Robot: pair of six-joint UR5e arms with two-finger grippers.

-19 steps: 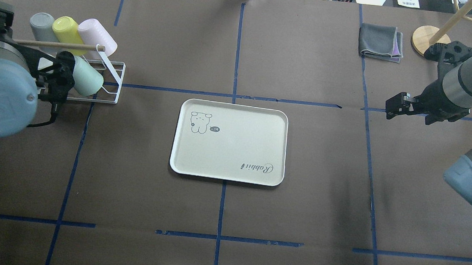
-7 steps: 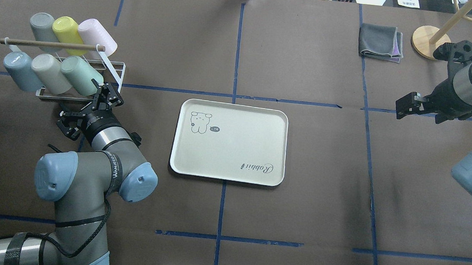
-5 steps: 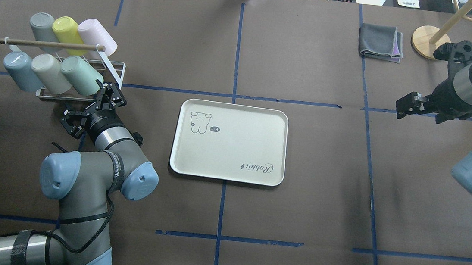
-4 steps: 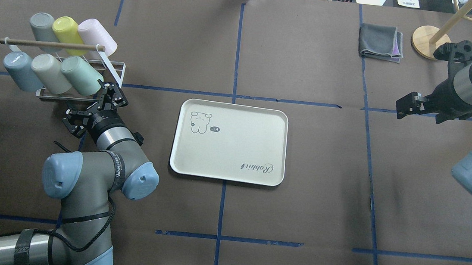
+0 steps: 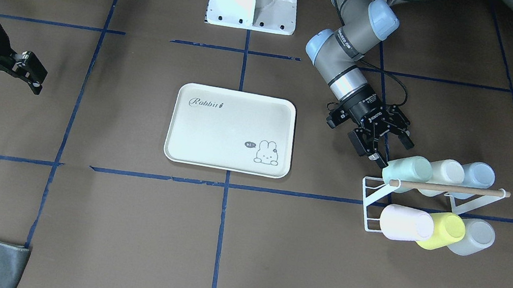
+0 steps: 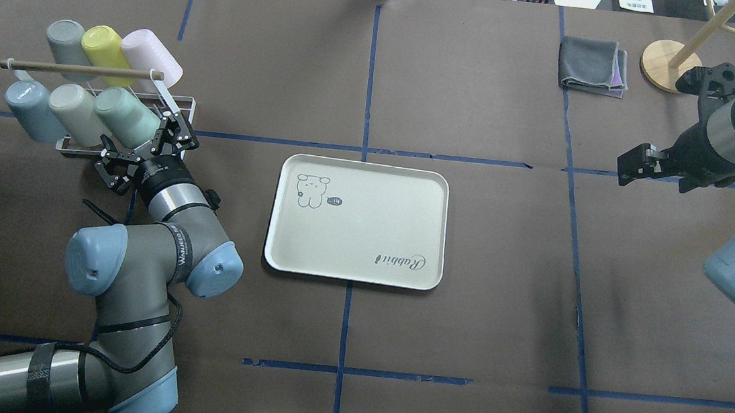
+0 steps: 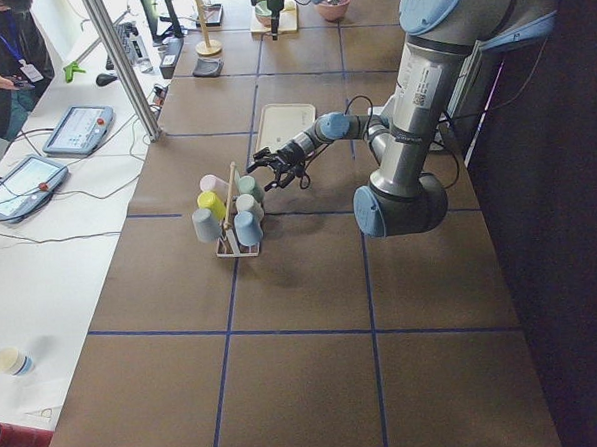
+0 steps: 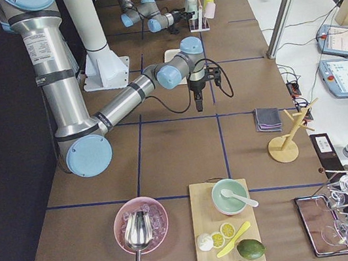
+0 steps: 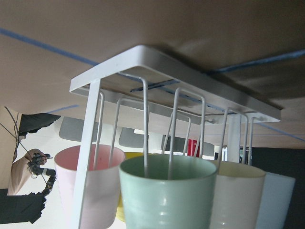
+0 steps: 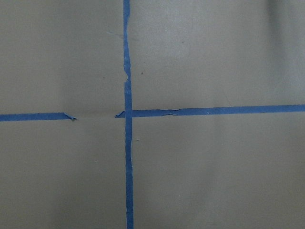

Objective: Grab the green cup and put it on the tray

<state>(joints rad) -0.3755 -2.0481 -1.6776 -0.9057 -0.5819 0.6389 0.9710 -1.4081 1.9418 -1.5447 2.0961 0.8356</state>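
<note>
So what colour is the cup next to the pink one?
Bright yellow plastic cup, clearest in the front-facing view.

The view is inverted, with the brown tabletop (image 9: 143, 28) filling the upper part, crossed by blue tape lines (image 9: 43, 45). A white wire rack (image 9: 157, 67) hangs from it, its flat base bar running from 10 o'clock toward 3 o'clock. The green cup (image 9: 167, 193) sits at 6 o'clock, mouth toward the camera, with two of the rack's wire prongs inside it. A pink cup (image 9: 78, 183) stands beside it at 8 o'clock, a cream cup (image 9: 238, 195) at 4 o'clock, and a pale blue cup (image 9: 281, 200) beyond that. A yellow cup (image 9: 125, 207) peeks out between pink and green.
</note>
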